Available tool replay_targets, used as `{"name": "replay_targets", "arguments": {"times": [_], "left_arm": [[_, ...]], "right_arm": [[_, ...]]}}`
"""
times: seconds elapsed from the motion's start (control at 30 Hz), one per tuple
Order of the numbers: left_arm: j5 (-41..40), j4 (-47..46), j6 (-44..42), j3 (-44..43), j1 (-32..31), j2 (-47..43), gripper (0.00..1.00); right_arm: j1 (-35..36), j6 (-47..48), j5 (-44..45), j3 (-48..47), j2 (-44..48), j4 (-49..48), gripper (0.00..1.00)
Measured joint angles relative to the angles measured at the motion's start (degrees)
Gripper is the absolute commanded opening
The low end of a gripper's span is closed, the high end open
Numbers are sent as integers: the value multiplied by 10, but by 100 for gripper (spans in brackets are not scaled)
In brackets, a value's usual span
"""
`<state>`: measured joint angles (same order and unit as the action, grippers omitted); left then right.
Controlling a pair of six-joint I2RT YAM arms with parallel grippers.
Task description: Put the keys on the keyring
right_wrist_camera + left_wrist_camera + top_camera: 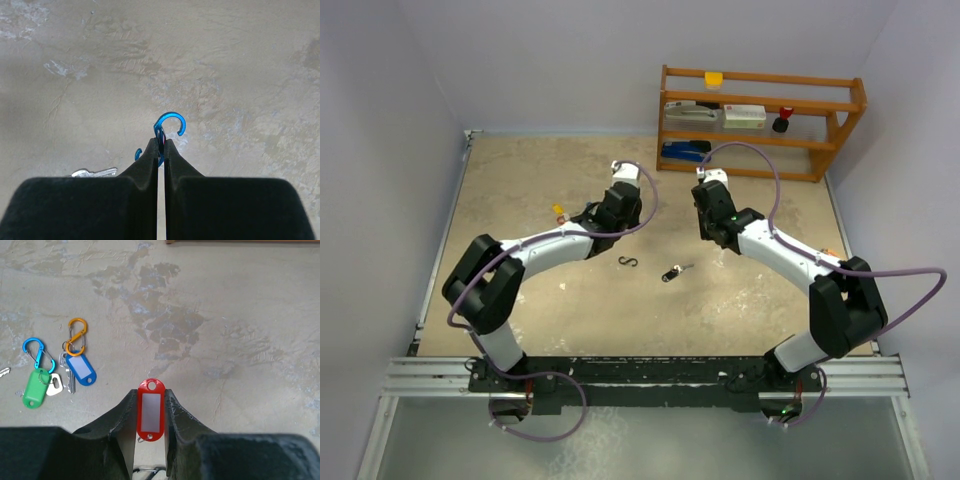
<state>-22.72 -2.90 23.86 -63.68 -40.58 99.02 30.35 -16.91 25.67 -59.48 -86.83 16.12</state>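
My left gripper (151, 394) is shut on the red plastic tag (150, 410) of one of the keys. The tag stands upright between the fingers, with a small wire loop at its lower end, and the key blade is hidden. My right gripper (160, 142) is shut on a blue S-shaped keyring clip (172, 117) whose open hook sticks out past the fingertips. Both grippers hang above the table's middle. On the table to the left lie a green-tagged key (35, 389) and a blue-tagged key (81, 371), next to a blue clip (36, 352) and an orange clip (76, 336).
A black S-clip (627, 261) and a black fob (672, 273) lie on the table between the arms. The fob's silver key (95, 173) lies below and left of my right gripper. A wooden shelf (760, 120) with small items stands at the back right.
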Motion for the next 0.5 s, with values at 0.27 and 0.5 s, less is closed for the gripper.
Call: {"name": "replay_targets", "arguments": {"times": [0.27, 0.5], "left_arm": [[18, -49, 33, 45, 0, -24, 17], [39, -106, 66, 67, -8, -32, 17]], "right_arm": [[0, -4, -37, 1, 0, -8, 0], [0, -13, -73, 1, -1, -25, 0]]}}
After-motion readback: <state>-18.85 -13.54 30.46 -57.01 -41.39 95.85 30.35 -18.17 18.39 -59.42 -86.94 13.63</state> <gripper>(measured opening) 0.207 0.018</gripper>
